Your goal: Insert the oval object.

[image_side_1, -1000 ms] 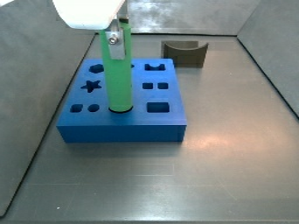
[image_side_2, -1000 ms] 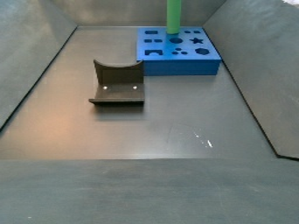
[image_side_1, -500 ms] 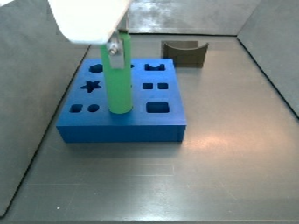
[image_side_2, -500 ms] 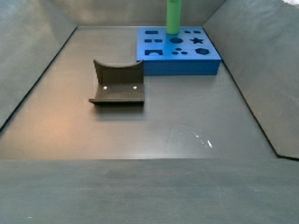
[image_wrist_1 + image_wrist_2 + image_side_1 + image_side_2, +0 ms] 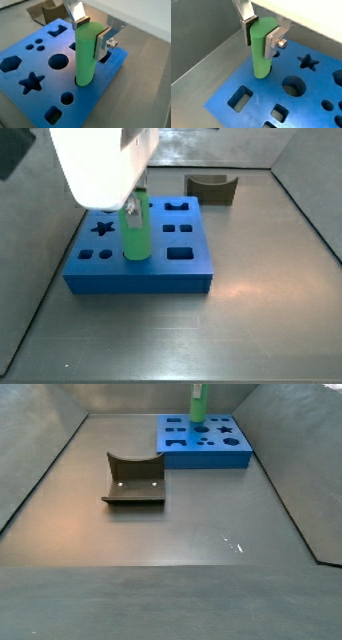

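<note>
- The pincer [image 5: 91, 31] hung over the blue block [image 5: 40, 97], and its flat silver fingers [image 5: 104, 42] pinched the top of the green peg [image 5: 87, 55]. The peg stood straight up, with its bottom end sunk down into the block, beside the round hole [image 5: 59, 61].
- The bottom end was already in its own hole. If it sat a bit to one side, pushing down could jam it on the edge.
- The fingers held only the top part. A hard push might make the smooth peg slip or lean.
- A stuck peg could drag the block along the bench [image 5: 254, 318].
- The dark curved block [image 5: 134, 480] sat close to the blue block's corner, but it was not in the way.
</note>
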